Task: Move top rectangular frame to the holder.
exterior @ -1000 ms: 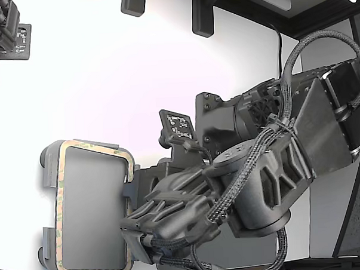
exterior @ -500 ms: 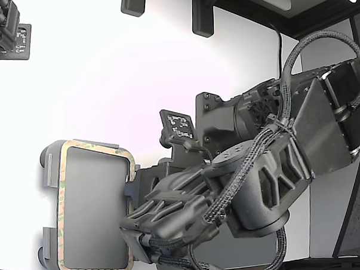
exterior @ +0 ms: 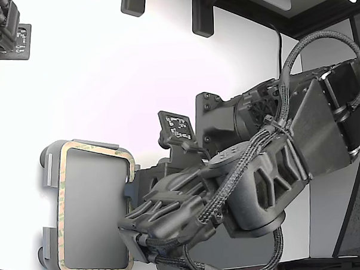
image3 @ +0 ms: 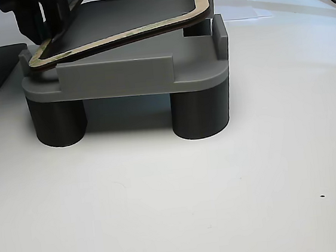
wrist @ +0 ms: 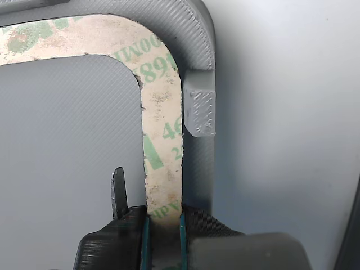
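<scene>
With the end effector (wrist: pixel 163 225) pinched on one long side of the top rectangular frame (wrist: pixel 163 112), which sits tilted over the holder (image3: pixel 121 77), lower the raised far corner inside the edge tabs (wrist: pixel 201 112) before letting go.
</scene>
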